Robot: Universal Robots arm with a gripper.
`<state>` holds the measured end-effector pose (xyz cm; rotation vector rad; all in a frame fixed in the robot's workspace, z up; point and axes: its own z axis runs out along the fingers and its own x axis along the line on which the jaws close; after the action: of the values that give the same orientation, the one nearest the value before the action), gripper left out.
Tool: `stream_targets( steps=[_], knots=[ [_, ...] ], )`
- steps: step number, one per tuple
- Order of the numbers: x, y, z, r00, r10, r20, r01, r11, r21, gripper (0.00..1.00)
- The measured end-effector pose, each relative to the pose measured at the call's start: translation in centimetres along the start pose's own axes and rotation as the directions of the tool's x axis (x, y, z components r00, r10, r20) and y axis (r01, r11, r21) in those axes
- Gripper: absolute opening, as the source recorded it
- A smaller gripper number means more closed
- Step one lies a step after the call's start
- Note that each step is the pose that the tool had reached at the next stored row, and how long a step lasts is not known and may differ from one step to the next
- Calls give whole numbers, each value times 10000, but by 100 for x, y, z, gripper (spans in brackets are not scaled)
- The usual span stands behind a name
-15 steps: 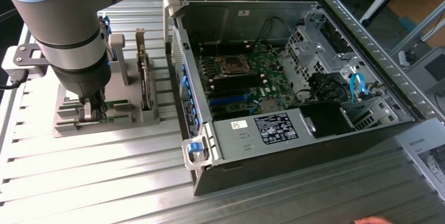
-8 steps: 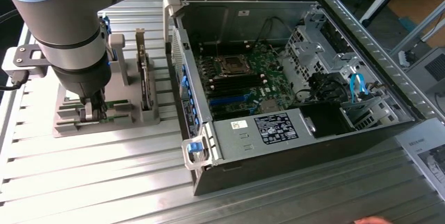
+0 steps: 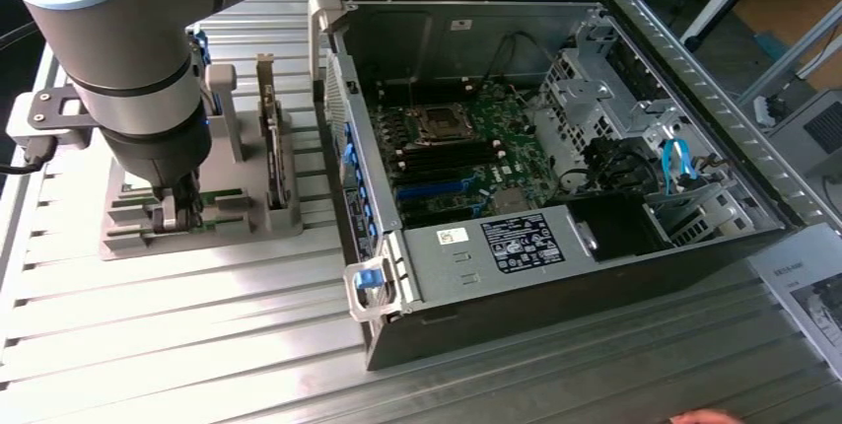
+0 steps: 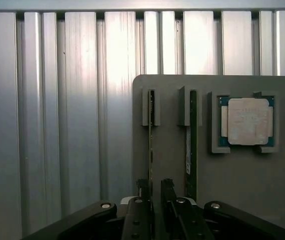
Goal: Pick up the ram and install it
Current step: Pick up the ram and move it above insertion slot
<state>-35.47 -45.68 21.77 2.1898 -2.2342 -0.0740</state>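
Step in hand: the gripper is hovering low over the gray holder; the picking of the ram seems to be in hand.
Tool: the fingers are standing spread, one on each side of the stick, and they are pinching nothing.
Place of the ram: it is standing in a slot of the holder, which is lying on the table at the exterior view's left of the open computer case. The second stick is standing in the next slot, and the processor chip is lying beyond it.
Doing it well: the ram is sitting nearer to one finger than to the other, so centring before closing is probably wise. The pads should be pressing only the flat faces, clear of the second stick.
Axis: the long axis is running level along the holder, parallel to the second stick. The thin edge is facing up and the flat faces are facing the fingers.
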Motion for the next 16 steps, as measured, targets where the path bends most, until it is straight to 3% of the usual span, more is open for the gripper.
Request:
stream_targets(
  steps=[16],
  knots=[
    [3,-4,96,10000,0,-3,0,10000,-3,24]
  ],
)
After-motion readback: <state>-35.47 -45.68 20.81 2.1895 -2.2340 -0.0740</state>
